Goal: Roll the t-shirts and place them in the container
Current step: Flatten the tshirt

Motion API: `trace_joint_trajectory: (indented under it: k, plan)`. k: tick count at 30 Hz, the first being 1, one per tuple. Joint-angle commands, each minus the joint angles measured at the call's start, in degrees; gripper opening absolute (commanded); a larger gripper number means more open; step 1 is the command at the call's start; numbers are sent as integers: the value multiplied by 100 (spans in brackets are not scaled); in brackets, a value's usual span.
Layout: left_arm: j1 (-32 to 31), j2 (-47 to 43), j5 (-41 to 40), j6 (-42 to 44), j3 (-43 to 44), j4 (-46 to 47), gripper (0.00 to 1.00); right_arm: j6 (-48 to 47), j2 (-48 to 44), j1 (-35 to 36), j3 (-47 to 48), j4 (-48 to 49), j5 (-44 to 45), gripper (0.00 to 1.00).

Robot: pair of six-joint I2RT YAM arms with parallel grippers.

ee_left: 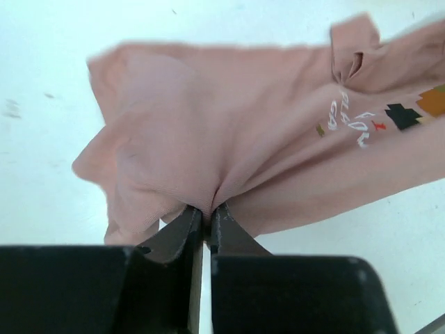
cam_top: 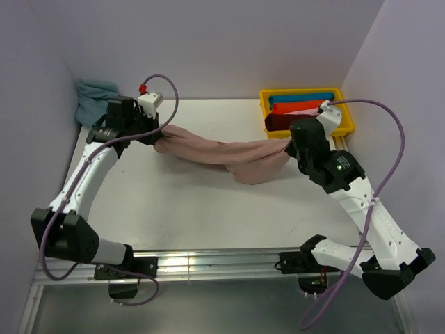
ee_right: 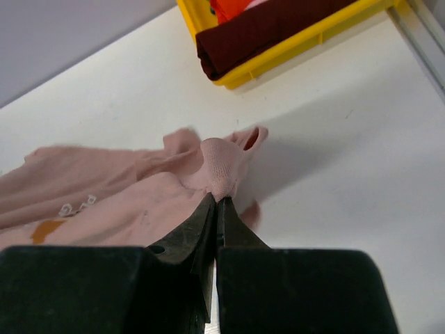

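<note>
A dusty pink t-shirt [cam_top: 222,156] hangs stretched between my two grippers above the white table, sagging in the middle. My left gripper [cam_top: 158,139] is shut on its left end; the left wrist view shows the jaws pinching a fold [ee_left: 206,209], with the orange-and-white chest print [ee_left: 389,118] at right. My right gripper [cam_top: 292,147] is shut on the right end; the right wrist view shows the jaws pinching a bunch of pink cloth [ee_right: 221,170]. Rolled t-shirts in blue [cam_top: 302,98], orange [cam_top: 295,107] and dark red [cam_top: 278,122] lie in the yellow bin.
The yellow bin [cam_top: 348,115] stands at the back right, close behind my right gripper; it also shows in the right wrist view [ee_right: 278,59]. A teal garment [cam_top: 94,101] lies crumpled in the back left corner. Walls close in the table on three sides.
</note>
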Motion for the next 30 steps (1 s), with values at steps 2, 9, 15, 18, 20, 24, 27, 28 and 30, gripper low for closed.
trace_joint_trajectory:
  k: [2, 9, 15, 18, 20, 24, 27, 28, 30]
  plan:
    - [31, -345, -464, 554, 389, -804, 10, -534, -182, -79, 471, -118, 87, 0]
    - [22, 865, -209, 555, 776, -868, 23, -939, 766, -604, 472, 443, -632, 0]
    - [57, 2318, -174, 310, 1506, -789, 39, -984, 1882, -1441, 32, 1217, -1346, 0]
    - [162, 2390, -60, 204, 1621, -780, 51, -914, 2313, -1748, -161, 1472, -1469, 0]
    - [232, 2119, -51, 212, 1420, -710, 59, -887, 2375, -1959, -371, 1614, -1592, 0]
    - [285, 1652, -270, 335, 945, -683, 66, -896, 2577, -2232, -513, 1798, -1716, 0]
    - [452, 1379, -157, 423, 497, -701, 68, -887, 2630, -2277, -557, 1842, -1646, 9]
    - [513, 1326, -34, 475, 261, -683, 67, -887, 2622, -2285, -574, 1843, -1637, 16]
    - [680, 1142, 63, 528, 14, -648, 67, -870, 2604, -2303, -574, 1834, -1619, 25]
